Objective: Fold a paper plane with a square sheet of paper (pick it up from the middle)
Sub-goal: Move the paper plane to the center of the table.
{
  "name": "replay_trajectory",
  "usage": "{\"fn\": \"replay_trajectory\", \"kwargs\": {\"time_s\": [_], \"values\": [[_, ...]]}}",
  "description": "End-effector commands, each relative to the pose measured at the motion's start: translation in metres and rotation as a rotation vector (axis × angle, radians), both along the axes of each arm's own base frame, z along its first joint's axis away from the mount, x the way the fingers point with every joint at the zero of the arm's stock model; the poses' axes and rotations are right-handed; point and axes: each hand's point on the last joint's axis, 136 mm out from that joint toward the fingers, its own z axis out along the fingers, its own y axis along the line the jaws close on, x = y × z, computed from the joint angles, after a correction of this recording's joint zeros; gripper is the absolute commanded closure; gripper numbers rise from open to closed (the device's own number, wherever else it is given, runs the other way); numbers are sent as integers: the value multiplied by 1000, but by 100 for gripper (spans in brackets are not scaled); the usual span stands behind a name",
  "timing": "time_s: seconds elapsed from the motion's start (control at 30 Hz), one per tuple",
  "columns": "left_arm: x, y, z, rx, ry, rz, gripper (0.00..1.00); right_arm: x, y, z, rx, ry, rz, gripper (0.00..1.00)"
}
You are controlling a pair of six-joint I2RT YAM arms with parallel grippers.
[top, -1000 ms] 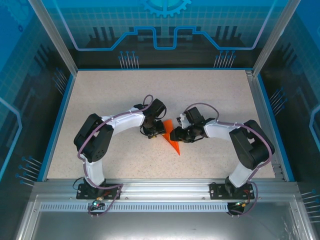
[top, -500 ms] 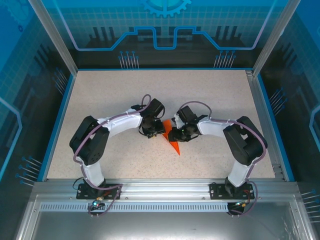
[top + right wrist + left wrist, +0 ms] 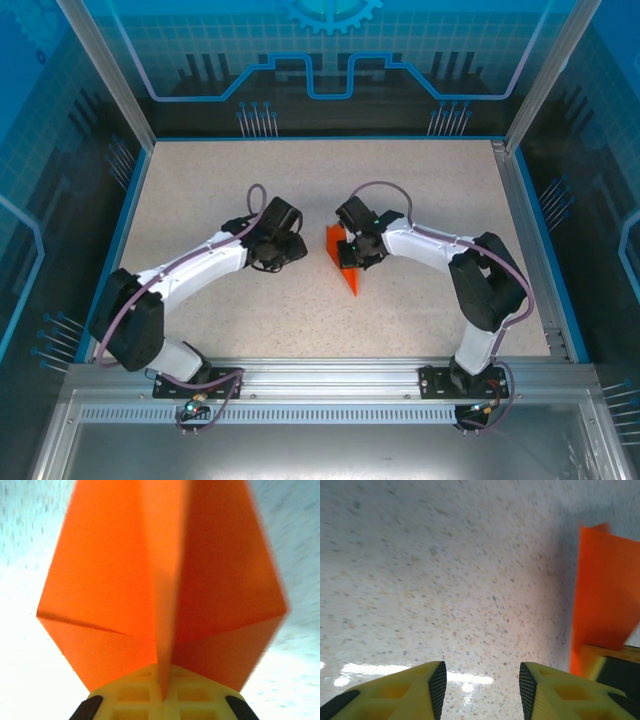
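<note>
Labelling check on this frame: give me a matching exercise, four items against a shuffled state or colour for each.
Items:
1. left tool
2. right tool
3. paper plane
4. table

States:
A. speckled beige
B. shut, pinching the orange fold along its crease
C. bright orange, folded to a point
D. open, holding nothing

Pairs: 1-D, 2-B, 3-C, 4-A

One paper plane, two grippers
</note>
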Motion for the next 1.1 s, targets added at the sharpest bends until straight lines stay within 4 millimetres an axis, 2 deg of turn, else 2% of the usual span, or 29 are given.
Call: {"fn": "replay_trajectory", "kwargs": {"time_s": [0.0, 0.2, 0.33, 0.6, 1.07], "values": [[0, 23, -4, 39, -15, 75, 53, 10, -24, 2, -171, 2, -84, 98], [-1, 28, -5, 36, -4, 79, 53, 31, -11, -11, -207, 37, -101, 95], [-3, 30, -6, 34, -9, 83, 53, 38, -8, -19, -207, 48, -124, 94], [-4, 31, -8, 25, -6, 83, 53, 37, -6, -30, -205, 71, -145, 88], [-3, 26, -15, 15, 18, 65, 52, 30, -14, -54, -221, 114, -176, 81]]}}
